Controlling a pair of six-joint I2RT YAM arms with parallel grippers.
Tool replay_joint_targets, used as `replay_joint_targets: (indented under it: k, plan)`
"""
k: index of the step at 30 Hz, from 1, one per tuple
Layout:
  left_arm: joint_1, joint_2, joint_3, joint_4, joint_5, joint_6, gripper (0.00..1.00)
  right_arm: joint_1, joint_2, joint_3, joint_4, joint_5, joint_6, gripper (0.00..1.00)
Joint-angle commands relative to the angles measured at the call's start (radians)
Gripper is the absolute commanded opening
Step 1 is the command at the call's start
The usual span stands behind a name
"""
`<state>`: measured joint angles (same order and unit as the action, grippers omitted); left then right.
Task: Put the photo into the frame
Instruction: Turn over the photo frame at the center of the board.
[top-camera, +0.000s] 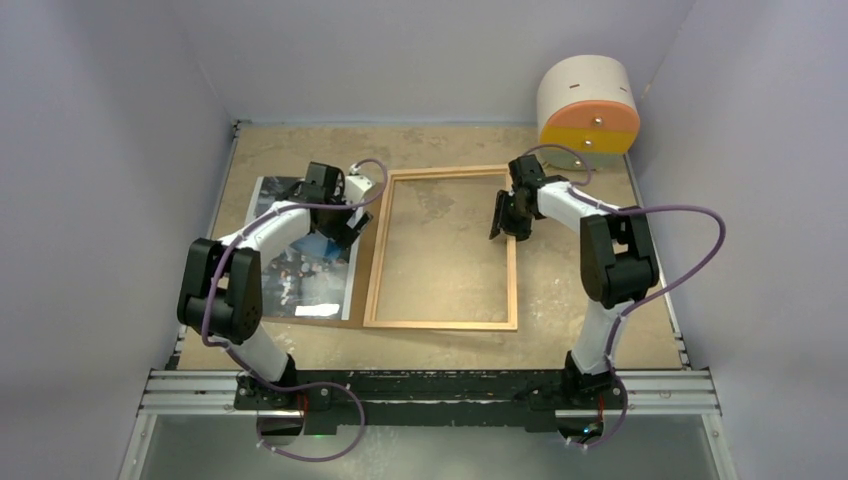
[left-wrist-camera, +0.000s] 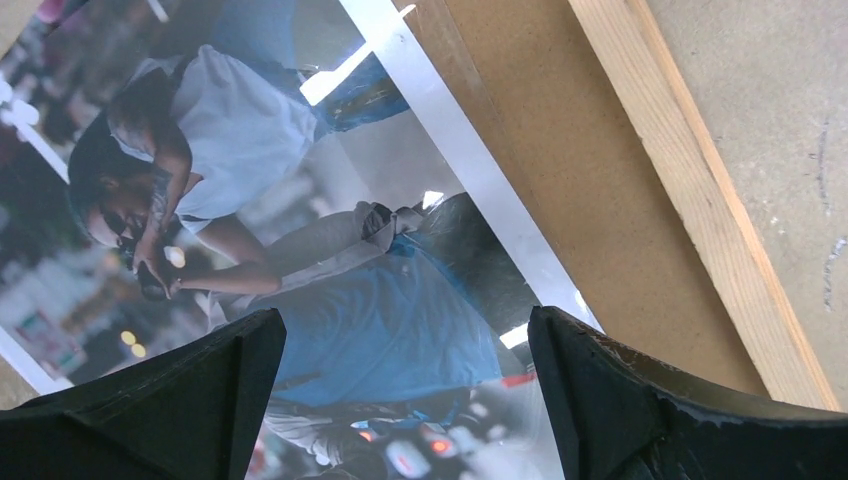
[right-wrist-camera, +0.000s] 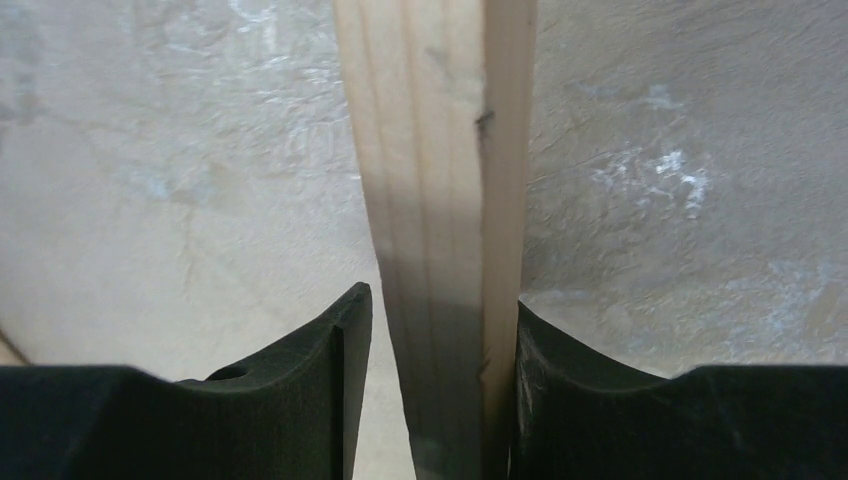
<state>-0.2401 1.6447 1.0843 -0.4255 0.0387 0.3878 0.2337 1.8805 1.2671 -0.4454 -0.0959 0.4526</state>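
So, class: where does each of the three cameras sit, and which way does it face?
Top external: high behind the bases, looking down on the table; both arms show.
Left wrist: above the photo, looking down; the open left gripper at the bottom edge.
Right wrist: looking down on a rail of the frame, between the fingers of the right gripper.
Shared: all three see the frame.

- I see the frame lying flat.
- The photo lies just left of the frame.
- My left gripper is over the photo, near the frame's left rail.
- My right gripper is at the frame's right rail.
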Motion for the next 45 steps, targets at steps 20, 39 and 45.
replay_joint_targets:
  k: [20,39,45]
  plan:
    - [-0.186,0.106,-0.028,0.125,-0.109,0.046,1.0,-0.008,0.052,0.024,-0.041,0.239,0.021,0.49]
    - [-0.268,0.108,0.058,0.057,-0.067,0.006,1.0,-0.04,-0.08,0.013,-0.087,0.389,0.09,0.56]
    - [-0.216,0.049,0.137,-0.028,-0.013,0.015,1.0,-0.01,-0.248,0.031,-0.017,0.342,0.067,0.81]
